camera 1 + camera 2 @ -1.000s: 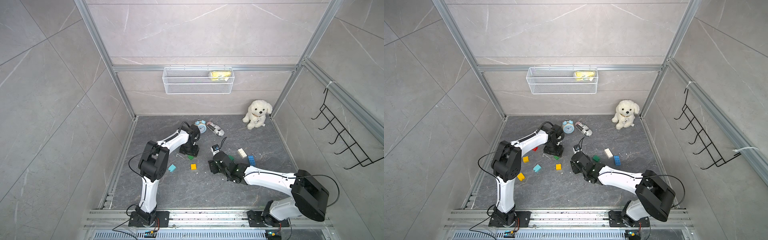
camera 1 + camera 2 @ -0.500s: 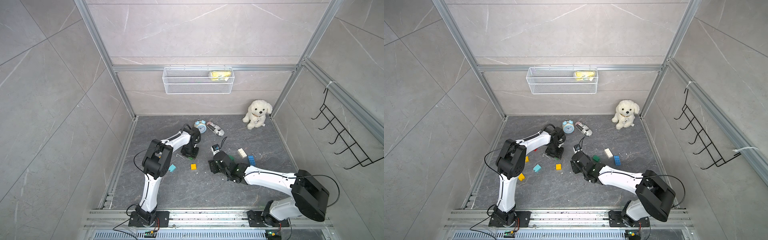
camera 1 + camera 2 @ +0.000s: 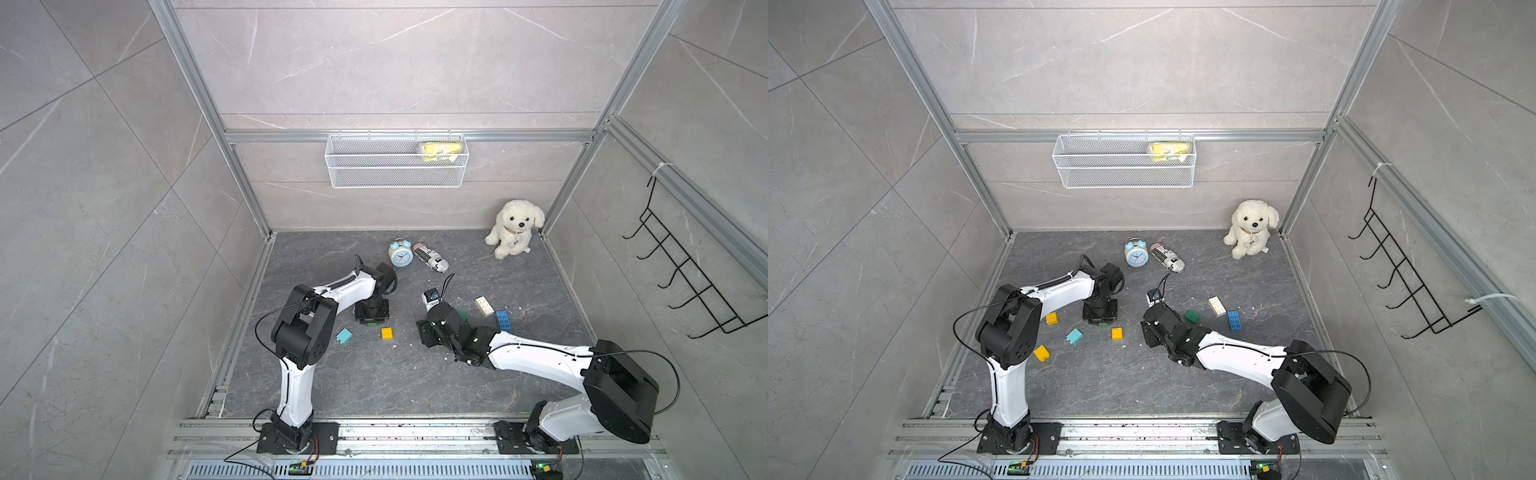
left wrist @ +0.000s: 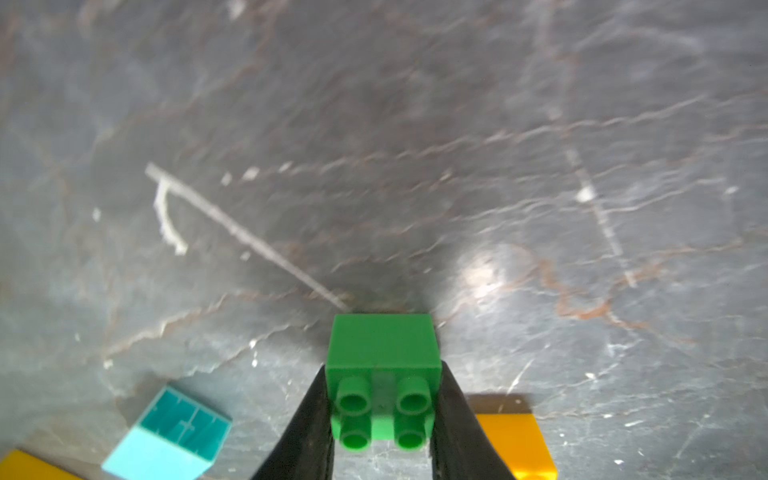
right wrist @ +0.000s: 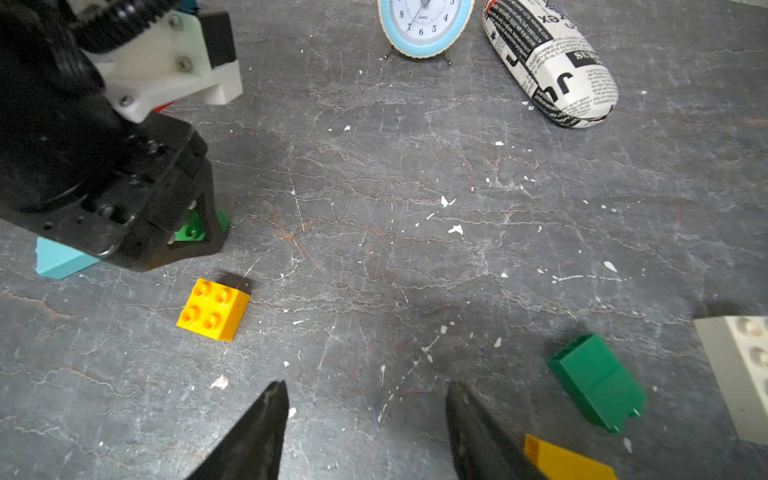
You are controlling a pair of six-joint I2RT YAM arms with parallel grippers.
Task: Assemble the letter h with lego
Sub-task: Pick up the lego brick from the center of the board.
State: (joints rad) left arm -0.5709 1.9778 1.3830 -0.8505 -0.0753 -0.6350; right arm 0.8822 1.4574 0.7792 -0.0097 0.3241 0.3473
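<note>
**A:** How far along is the h?

**B:** Barely begun, I'd say. Two green pieces of lego are joined. The left gripper (image 4: 382, 415) is clamped on a green brick (image 4: 383, 357), with a finger pressed to each side. The brick seems to rest on the floor (image 5: 374, 208).

**A:** And the other arm?

**B:** The right gripper (image 5: 365, 390) hangs low over the floor, spread wide and empty, with the two joined green bricks (image 5: 598, 382) near it.

**A:** The rest?

**B:** They lie singly. A yellow brick (image 5: 212, 309) and a light blue brick (image 3: 1074, 336) are near the left gripper. Other yellow bricks (image 3: 1052, 318) lie by the left arm. A white brick (image 3: 1217, 306) and a blue brick (image 3: 1234, 321) sit just beside each other. Most of the stacking remains.

**A:** The surface?

**B:** Dark grey veined stone, dotted with white flecks.

**A:** The room?

**B:** Grey tiled walls in an aluminium frame. There is a wire basket (image 3: 1125, 166) on the back wall and a hook rack (image 3: 1404, 282) on a side wall. A clock (image 3: 1136, 254), a printed case (image 3: 1167, 257) and a plush dog (image 3: 1250, 228) sit at the back.
</note>
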